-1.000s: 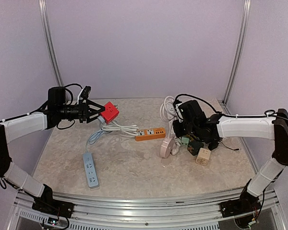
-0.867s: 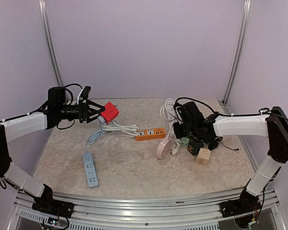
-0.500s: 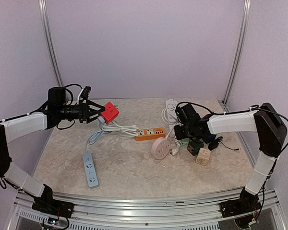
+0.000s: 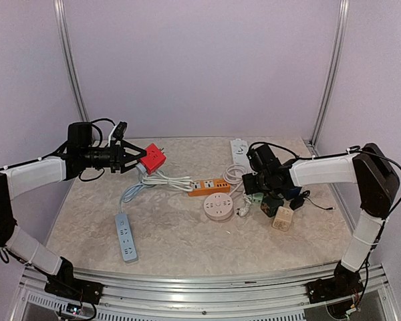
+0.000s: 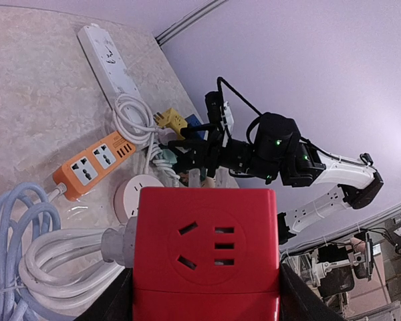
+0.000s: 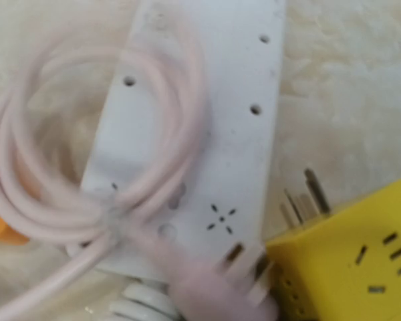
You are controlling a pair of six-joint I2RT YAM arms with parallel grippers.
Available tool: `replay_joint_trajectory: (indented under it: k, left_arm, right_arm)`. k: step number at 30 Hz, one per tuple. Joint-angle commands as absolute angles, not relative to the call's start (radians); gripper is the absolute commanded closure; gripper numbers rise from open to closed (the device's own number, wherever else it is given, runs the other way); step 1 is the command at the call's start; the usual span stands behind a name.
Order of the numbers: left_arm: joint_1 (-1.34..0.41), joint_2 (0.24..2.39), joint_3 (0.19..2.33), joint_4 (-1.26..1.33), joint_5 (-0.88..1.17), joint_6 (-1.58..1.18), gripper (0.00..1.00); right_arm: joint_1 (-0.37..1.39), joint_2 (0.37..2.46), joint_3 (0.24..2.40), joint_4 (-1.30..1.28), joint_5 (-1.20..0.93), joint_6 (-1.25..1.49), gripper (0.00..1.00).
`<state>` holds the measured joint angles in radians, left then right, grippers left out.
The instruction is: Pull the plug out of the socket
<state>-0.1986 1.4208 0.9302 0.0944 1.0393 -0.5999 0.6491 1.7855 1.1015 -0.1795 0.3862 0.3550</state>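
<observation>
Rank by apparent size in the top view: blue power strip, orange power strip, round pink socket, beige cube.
1. blue power strip
2. orange power strip, nearly alike; blue lies nearer the camera
3. round pink socket
4. beige cube

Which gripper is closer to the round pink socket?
Right. The right gripper sits just right of the round pink socket; the left gripper, gripping a red cube, is far to its left.

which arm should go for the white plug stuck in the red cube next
Right, probably. The left claw is clamped on the red cube, holding it above the table, so it cannot also pull the white plug. The right claw sits over the adapter pile and seems free.
</observation>
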Motion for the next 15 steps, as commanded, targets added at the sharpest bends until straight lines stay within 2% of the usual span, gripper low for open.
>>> replay_joint_trajectory:
  k: [1, 4, 7, 15]
  left_arm:
    - [-0.198, 1.413, 0.987, 0.16, 1.065, -0.586, 0.83]
    - [-0.199, 1.414, 0.988, 0.159, 1.068, -0.587, 0.83]
    - [-0.2, 1.417, 0.989, 0.16, 1.071, -0.585, 0.83]
    - [-0.247, 1.44, 0.998, 0.176, 1.112, -0.582, 0.83]
  right_arm:
    - [0.638, 1.744, 1.071, -0.152, 0.399, 0.359, 0.28]
    - [0.639, 1.709, 1.042, -0.132, 0.395, 0.347, 0.18]
    - [0.638, 1.643, 0.991, -0.083, 0.371, 0.323, 0.12]
    - [0.668, 1.334, 0.805, 0.169, 0.103, 0.188, 0.1]
